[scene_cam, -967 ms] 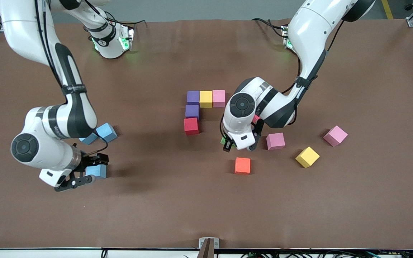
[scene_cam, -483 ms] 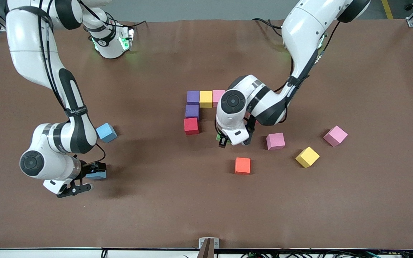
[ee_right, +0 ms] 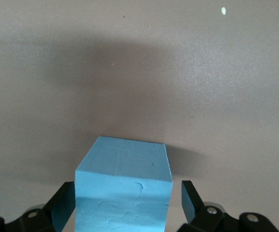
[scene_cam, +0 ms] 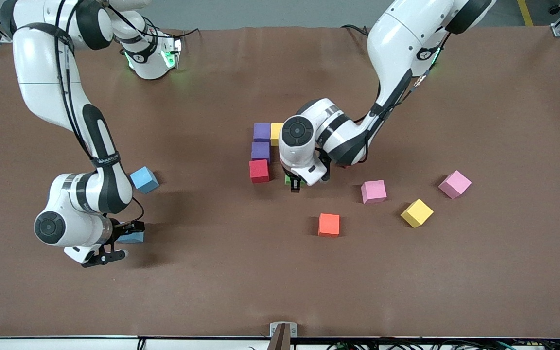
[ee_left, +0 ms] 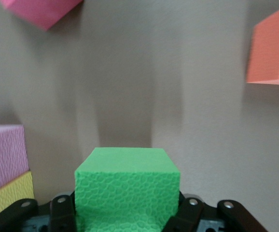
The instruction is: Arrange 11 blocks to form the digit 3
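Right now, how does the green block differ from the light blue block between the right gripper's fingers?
The green block is clamped in the shut left gripper beside the red block; the light blue block sits between the right gripper's open fingers, gaps showing either side, toward the right arm's end. Both are same-looking foam cubes.

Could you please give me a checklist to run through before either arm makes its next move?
1. The left end effector grips the green block: ok, it is shut on it.
2. The green block sits against the red block: not ok, bare table shows between them.
3. The right end effector straddles the light blue block: ok, one finger on each side.
4. The right end effector has closed on the light blue block: not ok, it is open, with a gap at each finger.
5. The orange block is out of the left arm's way: ok, it lies apart, nearer the front camera.
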`<state>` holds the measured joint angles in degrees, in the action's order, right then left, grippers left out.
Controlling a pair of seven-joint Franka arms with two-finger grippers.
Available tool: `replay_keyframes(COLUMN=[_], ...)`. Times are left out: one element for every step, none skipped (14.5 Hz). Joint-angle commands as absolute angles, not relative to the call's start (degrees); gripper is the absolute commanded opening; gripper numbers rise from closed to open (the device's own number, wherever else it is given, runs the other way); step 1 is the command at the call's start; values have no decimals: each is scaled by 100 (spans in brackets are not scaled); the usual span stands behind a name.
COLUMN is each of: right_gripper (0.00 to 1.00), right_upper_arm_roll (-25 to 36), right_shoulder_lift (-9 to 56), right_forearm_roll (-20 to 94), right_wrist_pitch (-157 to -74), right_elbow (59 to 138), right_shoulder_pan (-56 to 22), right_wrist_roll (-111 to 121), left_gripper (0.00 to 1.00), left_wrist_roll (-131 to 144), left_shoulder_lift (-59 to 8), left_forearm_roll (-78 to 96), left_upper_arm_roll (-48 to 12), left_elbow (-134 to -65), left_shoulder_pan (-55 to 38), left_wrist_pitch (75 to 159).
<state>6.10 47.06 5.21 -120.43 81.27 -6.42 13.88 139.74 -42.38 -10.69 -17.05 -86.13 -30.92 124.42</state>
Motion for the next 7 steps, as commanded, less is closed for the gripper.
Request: replay_keyframes(right_gripper=[67, 55, 48, 44, 41, 40, 39], right_upper_arm_roll=[475, 475, 466, 466, 466, 457, 474], right_shoulder_lift=[4755, 4755, 4746, 4729, 4711, 4685, 4641], right_forearm_roll=[519, 527, 527, 527, 527, 527, 527], right_wrist_pitch=[-11971, -11936, -11927, -11901, -11805, -11708, -11533], right_elbow=[7998, 7989, 7989, 7989, 7972, 7946, 7806], right_shoulder_pan=[-536, -545, -554, -580, -632, -720, -938], right_wrist_roll=[1406, 1406, 1406, 1398, 1380, 1336, 1310], left_gripper=[5, 6, 6, 6, 6, 6, 6], left_wrist_roll=[14658, 14912, 15054, 15160, 15353, 15485, 15904], left_shoulder_lift=[-4148, -4175, -4201, -4314, -4411, -4447, -4517], left_forearm_roll=[-1178, -1186, -1282, -1388, -1467, -1607, -1965], left_upper_arm_roll=[-1661, -1661, -1661, -1661, -1661, -1661, -1635], left_elbow=[-8991, -8965, -8965, -8913, -8851, -8842, -8850], left_shoulder_pan=[-3322, -3348, -3392, -3436, -3497, -3576, -3751], left_wrist_pitch=[12787, 12788, 12814, 12858, 12902, 12911, 12911])
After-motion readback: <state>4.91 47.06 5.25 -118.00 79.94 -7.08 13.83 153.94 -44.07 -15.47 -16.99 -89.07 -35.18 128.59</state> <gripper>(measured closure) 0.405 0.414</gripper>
